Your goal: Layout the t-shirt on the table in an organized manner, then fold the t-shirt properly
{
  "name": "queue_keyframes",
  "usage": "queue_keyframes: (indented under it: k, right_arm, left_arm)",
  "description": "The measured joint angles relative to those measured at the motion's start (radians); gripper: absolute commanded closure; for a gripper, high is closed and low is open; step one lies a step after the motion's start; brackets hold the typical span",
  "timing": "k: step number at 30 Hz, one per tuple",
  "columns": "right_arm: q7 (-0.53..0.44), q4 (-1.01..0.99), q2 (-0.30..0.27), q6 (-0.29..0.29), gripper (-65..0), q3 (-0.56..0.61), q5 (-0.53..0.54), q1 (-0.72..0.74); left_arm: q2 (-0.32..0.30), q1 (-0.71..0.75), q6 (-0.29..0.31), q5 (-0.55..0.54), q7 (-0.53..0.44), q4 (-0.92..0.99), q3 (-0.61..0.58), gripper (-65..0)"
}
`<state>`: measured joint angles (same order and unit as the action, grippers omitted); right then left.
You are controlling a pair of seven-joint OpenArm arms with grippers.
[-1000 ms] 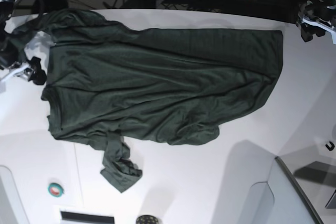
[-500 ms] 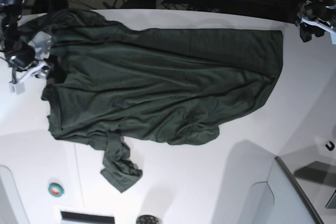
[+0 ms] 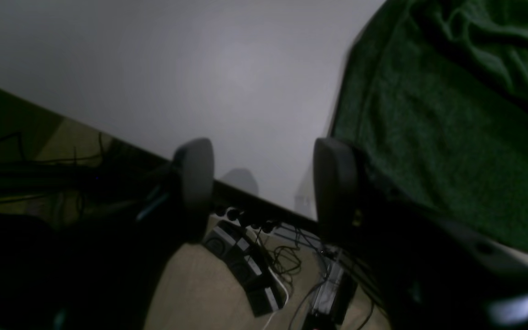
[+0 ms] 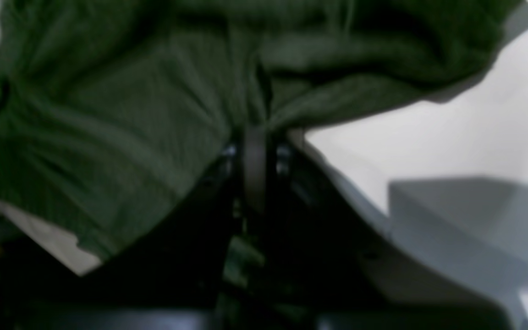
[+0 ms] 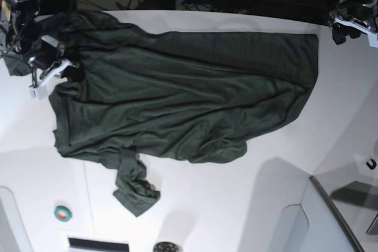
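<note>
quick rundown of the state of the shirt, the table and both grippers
t-shirt: spread out but wrinkled, unfolded, one sleeve bunched near the front edge
table: white top, shirt lying across it
right gripper: shut on the t-shirt, cloth pinched near the collar end
left gripper: open, holding nothing, over the table's far edge beside the shirt hem

green tape roll (image 5: 62, 212); floor cables (image 3: 287, 261)

Plain dark green t-shirt (image 5: 183, 98) lies on white table (image 5: 236, 205).
</note>
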<state>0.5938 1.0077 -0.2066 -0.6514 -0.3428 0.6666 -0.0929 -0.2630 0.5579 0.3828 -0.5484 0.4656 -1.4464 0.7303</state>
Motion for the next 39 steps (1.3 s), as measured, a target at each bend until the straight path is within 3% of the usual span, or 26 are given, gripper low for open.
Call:
queue_keyframes:
  k: [1,4,6,9,11,28,31,39]
  right_arm:
    - [0.0,0.0,0.0,0.0,-3.5,0.0,0.0,0.0]
    - [0.003,0.0,0.0,0.0,-0.8,0.0,0.0,0.0]
    - [0.003,0.0,0.0,0.0,-0.2,0.0,0.003,-0.001]
    - [0.003,0.0,0.0,0.0,-0.2,0.0,0.003,-0.001]
    - [0.003,0.0,0.0,0.0,-0.2,0.004,0.003,0.0]
    - [0.002,0.0,-0.003,0.0,0.0,0.005,0.004,-0.002]
    - [0.001,0.0,-0.003,0.0,0.0,0.005,0.004,-0.002]
    - [0.004,0.0,-0.003,0.0,0.0,0.004,0.006,-0.002]
  left_arm:
    - [0.01,0.003,0.0,0.0,-0.002,-0.002,0.001,-38.2]
    - [0.039,0.016,0.004,0.0,0.011,-0.002,-0.001,-49.2]
    - [0.05,0.025,0.054,-0.001,0.006,-0.002,-0.001,-52.5]
    - [0.068,0.026,0.117,0.001,0.007,0.001,-0.001,-52.5]
    - [0.074,0.025,0.124,0.001,0.006,0.002,0.0,-52.5]
    - [0.045,-0.128,0.124,0.016,0.006,0.163,0.001,-52.5]
    - [0.043,-0.164,0.119,0.079,0.001,0.204,-0.034,-52.5]
    - [0.045,-0.194,0.126,0.071,-0.033,0.209,-0.126,-52.2]
